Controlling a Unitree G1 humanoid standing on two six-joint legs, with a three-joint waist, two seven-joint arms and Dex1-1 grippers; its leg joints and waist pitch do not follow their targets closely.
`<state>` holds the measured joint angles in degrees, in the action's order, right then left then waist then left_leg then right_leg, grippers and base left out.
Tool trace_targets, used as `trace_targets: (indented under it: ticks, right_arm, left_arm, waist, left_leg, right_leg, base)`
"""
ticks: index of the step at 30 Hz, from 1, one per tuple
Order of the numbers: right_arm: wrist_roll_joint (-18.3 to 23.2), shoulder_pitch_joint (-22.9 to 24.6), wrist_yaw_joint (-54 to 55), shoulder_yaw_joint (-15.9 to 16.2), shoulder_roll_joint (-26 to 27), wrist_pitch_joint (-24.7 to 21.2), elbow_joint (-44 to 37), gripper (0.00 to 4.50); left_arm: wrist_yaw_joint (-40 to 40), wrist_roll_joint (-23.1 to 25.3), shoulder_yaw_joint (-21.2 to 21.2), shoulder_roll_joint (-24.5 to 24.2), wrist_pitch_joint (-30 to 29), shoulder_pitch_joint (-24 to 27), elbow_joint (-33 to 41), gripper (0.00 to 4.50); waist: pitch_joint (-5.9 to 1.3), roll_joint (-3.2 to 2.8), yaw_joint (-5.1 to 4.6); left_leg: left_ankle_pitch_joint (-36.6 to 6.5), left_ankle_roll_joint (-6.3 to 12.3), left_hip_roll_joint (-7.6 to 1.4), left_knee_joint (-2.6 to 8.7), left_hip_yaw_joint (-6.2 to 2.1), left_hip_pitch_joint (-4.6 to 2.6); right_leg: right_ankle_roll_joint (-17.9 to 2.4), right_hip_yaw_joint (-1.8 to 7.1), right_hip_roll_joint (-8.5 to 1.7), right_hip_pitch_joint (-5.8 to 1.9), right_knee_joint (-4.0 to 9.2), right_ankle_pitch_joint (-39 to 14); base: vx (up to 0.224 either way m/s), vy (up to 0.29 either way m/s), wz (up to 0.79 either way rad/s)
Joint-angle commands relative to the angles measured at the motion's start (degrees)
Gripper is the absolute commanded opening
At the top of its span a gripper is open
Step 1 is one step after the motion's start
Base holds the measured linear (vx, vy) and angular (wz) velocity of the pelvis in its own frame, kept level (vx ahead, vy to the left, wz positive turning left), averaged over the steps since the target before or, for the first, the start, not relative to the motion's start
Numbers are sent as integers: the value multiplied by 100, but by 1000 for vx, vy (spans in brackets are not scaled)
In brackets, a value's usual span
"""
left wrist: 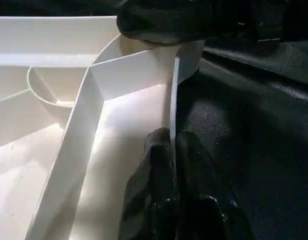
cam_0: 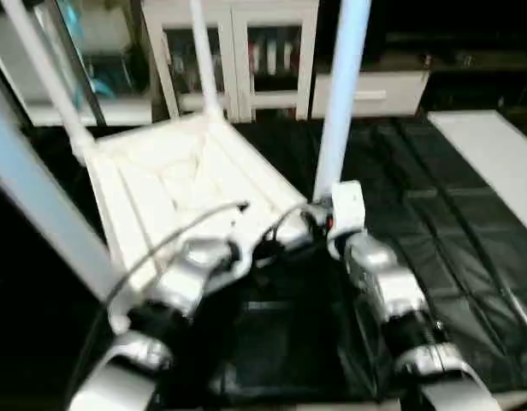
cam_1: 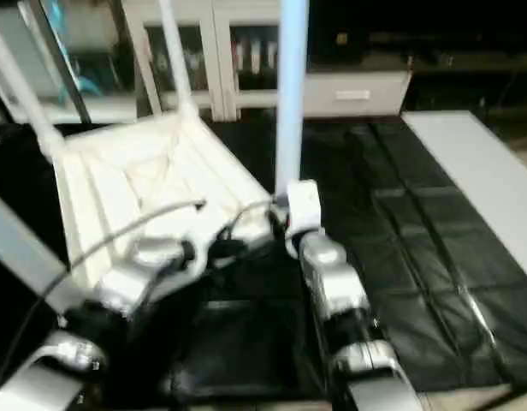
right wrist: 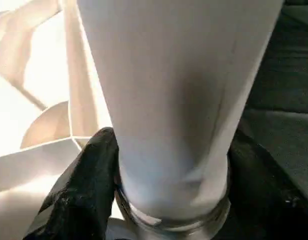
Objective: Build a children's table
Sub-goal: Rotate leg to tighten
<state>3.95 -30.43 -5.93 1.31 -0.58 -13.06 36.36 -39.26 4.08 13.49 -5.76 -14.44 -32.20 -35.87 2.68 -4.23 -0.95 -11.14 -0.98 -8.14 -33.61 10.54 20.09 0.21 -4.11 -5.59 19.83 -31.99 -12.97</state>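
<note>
The children's table lies upside down and tilted on the black work table, its white ribbed tabletop (cam_0: pixel 178 184) facing me. Several white tube legs stand up from its corners. My left gripper (left wrist: pixel 173 145) is shut on the thin rim wall (left wrist: pixel 173 100) of the tabletop near the front corner. My right gripper (right wrist: pixel 169 170) is shut on the base of the front right leg (cam_0: pixel 340 94), just above its round corner socket, with one black finger (right wrist: pixel 91 170) on each side of the tube. In the head views the two grippers sit close together at that corner.
The black-covered work table (cam_0: pixel 435 223) stretches to the right. A white board (cam_0: pixel 494 154) lies at its far right edge. A white cabinet with glass doors (cam_0: pixel 238 51) stands behind. A near left leg (cam_0: pixel 41 205) slants across the left side.
</note>
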Motion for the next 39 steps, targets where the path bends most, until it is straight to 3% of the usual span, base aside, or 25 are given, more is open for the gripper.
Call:
trace_targets:
  ticks: [1,3,4,6,8,9,10,11,13,14,15,16,17,18,20,21,23,25,27,28,30,31,33,36,39]
  right_arm:
    - [239,19,-386,427,638,40,59,268]
    - [220,12,-468,408,674,160,73,268]
    - [202,63,-736,433,686,345,-16,324]
    - [221,101,-899,440,675,442,-82,338]
    - [258,220,-1168,525,530,521,-338,356]
    - [274,299,-1331,600,423,507,-532,367]
    - [328,377,-1480,644,345,423,-727,376]
    - [414,498,-1801,744,164,277,-1066,383]
    - [522,679,-2290,936,-153,36,-1560,402]
    - [550,712,-2377,969,-217,-24,-1651,413]
    - [577,744,-2461,999,-278,-82,-1738,413]
    - [741,939,-2982,1132,-739,-318,-2252,413]
    - [775,972,-3076,1150,-821,-359,-2341,413]
    - [860,1063,-3335,1187,-1060,-436,-2562,413]
    - [909,1221,-3827,1197,-1480,-501,-2872,413]
    - [904,1334,-4165,1189,-1809,-527,-3063,413]
    - [900,1434,-4469,1178,-2105,-607,-3276,413]
    - [919,1487,-4807,1194,-2461,-712,-3448,413]
    - [900,1475,-4925,1245,-2580,-738,-3467,413]
    - [901,1471,-4956,1282,-2636,-752,-3490,413]
    - [880,1430,-5037,1368,-2712,-758,-3462,413]
    - [886,1399,-5050,1389,-2692,-769,-3416,413]
    - [885,1367,-5085,1406,-2655,-788,-3375,413]
    - [845,1311,-5171,1455,-2607,-792,-3322,413]
    - [863,1257,-5248,1479,-2583,-802,-3265,387]
  left_arm:
    - [729,-92,-147,273,182,-162,-135,0]
    - [693,-78,-161,256,224,-148,-127,0]
    - [504,-63,-144,155,318,-105,-121,0]
    - [400,-55,-139,91,367,-80,-120,0]
    - [68,-60,-89,-99,386,23,1,0]
    - [-104,-78,-66,-199,365,81,91,0]
    - [-294,-103,-26,-291,343,139,194,0]
    - [-651,-134,70,-463,272,232,368,0]
    - [-1115,-195,181,-706,168,363,616,0]
    - [-1197,-213,196,-745,147,384,659,0]
    - [-1275,-230,210,-783,128,404,700,0]
    - [-1779,-319,326,-1060,55,528,978,0]
    - [-1858,-335,343,-1107,22,547,1027,0]
    - [-2073,-380,390,-1238,-52,599,1151,0]
    - [-2431,-469,471,-1475,-157,680,1347,0]
    - [-2698,-541,529,-1656,-264,739,1503,0]
    - [-2921,-613,570,-1812,-359,806,1685,0]
    - [-3185,-691,619,-1967,-486,882,1905,0]
    - [-3255,-703,633,-2006,-511,904,1965,0]
    - [-3276,-707,636,-2021,-526,914,1996,0]
    - [-3369,-748,684,-2086,-646,945,2128,0]
    - [-3381,-759,699,-2099,-676,953,2167,0]
    - [-3363,-774,707,-2116,-704,964,2216,0]
    - [-3377,-791,725,-2158,-781,979,2302,0]
    - [-3404,-783,709,-2190,-806,1002,2346,0]
  waist:
    - [-168,84,-82]
    - [-171,129,-92]
    - [-175,143,-96]
    - [-161,137,-96]
    - [-144,48,-150]
    - [-173,61,-177]
    - [-180,13,-179]
    - [-179,44,-194]
    - [-235,68,-197]
    - [-233,77,-180]
    - [-242,91,-143]
    - [-240,104,-130]
    - [-256,109,-84]
    - [-246,109,-84]
    - [-243,104,-38]
    - [-253,140,-2]
    - [-256,117,63]
    - [-282,160,115]
    - [-281,162,186]
    - [-297,175,226]
    - [-344,210,268]
    - [-368,179,320]
    - [-388,177,338]
    - [-371,189,364]
    - [-331,196,365]
  left_leg:
    - [-4573,-589,-438,688,-358,-243]
    - [-4315,-480,-366,559,-346,-304]
    - [-4045,-359,-348,514,-362,-266]
    - [-3912,-275,-367,521,-379,-222]
    - [-4201,-354,-403,624,-442,-123]
    - [-4290,-408,-432,699,-488,-21]
    - [-4338,-472,-437,705,-473,-51]
    - [-4294,-449,-430,689,-471,-58]
    - [-3414,-218,-432,626,-450,103]
    - [-3209,-154,-435,624,-435,116]
    - [-2927,-51,-437,597,-388,94]
    - [-2628,67,-435,581,-364,127]
    - [-2487,123,-454,568,-368,124]
    - [-2340,193,-469,565,-329,125]
    - [-2411,176,-489,560,-310,78]
    - [-2356,165,-500,554,-303,76]
    - [-2165,184,-511,557,-273,69]
    - [-1944,231,-519,540,-236,40]
    - [-1817,264,-508,491,-180,-25]
    - [-1700,276,-506,469,-150,-53]
    - [-1269,378,-511,445,-127,-17]
    - [-669,570,-516,398,-100,-5]
    - [-400,700,-501,360,-85,-8]
    - [-478,759,-502,354,-90,19]
    - [-977,530,-515,405,-98,3]
  right_leg:
    - [-374,61,-280,118,452,-3008]
    - [-337,91,-375,211,574,-3464]
    - [-262,85,-436,186,620,-3720]
    - [-199,73,-453,180,636,-3833]
    - [-205,35,-407,99,554,-3595]
    - [-252,56,-396,-8,452,-3277]
    - [-406,100,-413,62,445,-3015]
    - [-449,113,-425,75,471,-2977]
    - [-666,200,-521,12,426,-2528]
    - [-717,207,-508,8,430,-2387]
    - [-849,225,-501,41,425,-2152]
    - [-930,228,-509,19,414,-2077]
    - [-939,223,-515,-10,401,-2007]
    - [-1014,232,-477,37,385,-1866]
    - [-1045,226,-460,55,390,-1967]
    - [-1060,226,-454,45,368,-1945]
    - [-1122,242,-443,53,347,-1684]
    - [-1255,256,-410,50,294,-1308]
    - [-1362,296,-394,129,284,-1115]
    - [-1430,325,-382,129,252,-972]
    - [-1516,326,-375,66,175,-510]
    - [-1638,306,-344,64,75,193]
    - [-1722,293,-335,49,29,512]
    - [-1714,289,-364,17,47,300]
    - [-1582,297,-363,26,117,-439]
  base:
    - [0,0,0]
    - [0,0,0]
    - [0,0,0]
    - [0,0,0]
    - [0,0,0]
    - [0,0,0]
    - [0,0,0]
    - [0,0,0]
    - [0,0,0]
    - [0,0,0]
    - [0,0,0]
    - [0,0,0]
    - [0,0,0]
    - [0,0,0]
    - [0,0,0]
    - [0,0,0]
    - [61,-15,-1]
    - [71,-15,3]
    - [72,-15,9]
    - [76,-11,11]
    - [76,-5,7]
    - [67,6,3]
    - [59,7,3]
    - [0,0,0]
    - [0,0,0]
